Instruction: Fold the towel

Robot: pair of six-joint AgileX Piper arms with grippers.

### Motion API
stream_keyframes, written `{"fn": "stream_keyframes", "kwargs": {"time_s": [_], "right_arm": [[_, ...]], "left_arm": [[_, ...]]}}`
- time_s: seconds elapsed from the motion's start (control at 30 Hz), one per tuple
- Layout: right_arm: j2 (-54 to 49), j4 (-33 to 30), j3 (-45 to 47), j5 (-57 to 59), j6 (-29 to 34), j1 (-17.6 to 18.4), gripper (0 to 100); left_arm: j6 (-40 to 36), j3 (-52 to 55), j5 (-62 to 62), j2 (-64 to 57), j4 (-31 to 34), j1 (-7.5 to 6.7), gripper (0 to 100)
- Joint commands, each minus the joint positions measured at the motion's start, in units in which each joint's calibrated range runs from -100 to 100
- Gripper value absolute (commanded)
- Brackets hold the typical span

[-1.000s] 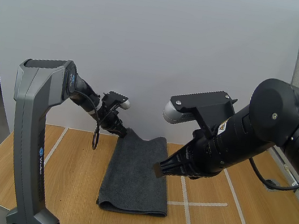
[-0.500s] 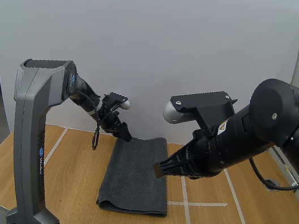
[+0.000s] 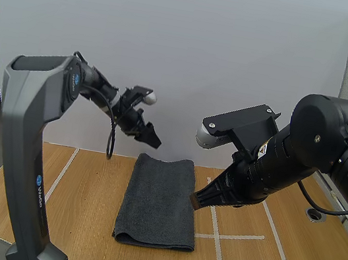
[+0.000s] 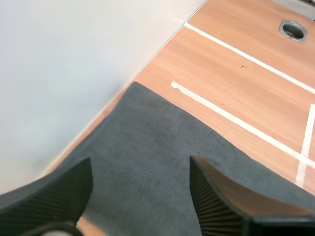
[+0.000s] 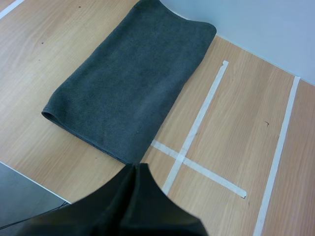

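Note:
A dark grey towel (image 3: pixel 159 201) lies folded into a long flat strip on the wooden table (image 3: pixel 81 208), running from the back wall toward the front edge. My left gripper (image 3: pixel 152 138) hangs in the air above the towel's far left corner. In the left wrist view its fingers (image 4: pixel 54 196) stand wide apart over the towel (image 4: pixel 157 162), open with nothing between them. My right gripper (image 3: pixel 197 200) hovers just off the towel's right edge, shut into one dark wedge (image 5: pixel 138 169) above the towel's near corner (image 5: pixel 133 78).
White tape lines (image 3: pixel 216 237) cross the table to the right of the towel (image 5: pixel 197 123). A round metal-rimmed hole (image 3: pixel 313 213) sits at the table's right. A white wall stands close behind the towel's far end. The table's front edge is near.
My left gripper opened, let go of the towel's far left corner and rose up and to the right. The corner now lies flat. The right arm shifted slightly right.

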Motion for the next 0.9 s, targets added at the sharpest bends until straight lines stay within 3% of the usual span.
{"fn": "stream_keyframes", "kwargs": {"time_s": [0.0,0.17,0.4,0.87], "right_arm": [[-0.2,-0.9,0.2,0.0,-0.5,-0.2,0],[-0.2,-4.3,0.2,0.0,-0.5,-0.2,0],[2.0,-4.3,0.2,-3.1,-0.5,-0.2,0],[15.9,-6.3,0.2,-26.9,2.0,-0.6,0]], "left_arm": [[-1.6,2.8,2.0,-11.7,3.7,-0.01,92],[-0.7,9.1,2.0,-20.7,3.7,-0.01,92],[1.1,20.7,2.0,-32.6,2.7,-0.01,92],[0.0,34.8,-0.4,-54.7,1.8,0.07,92]]}}
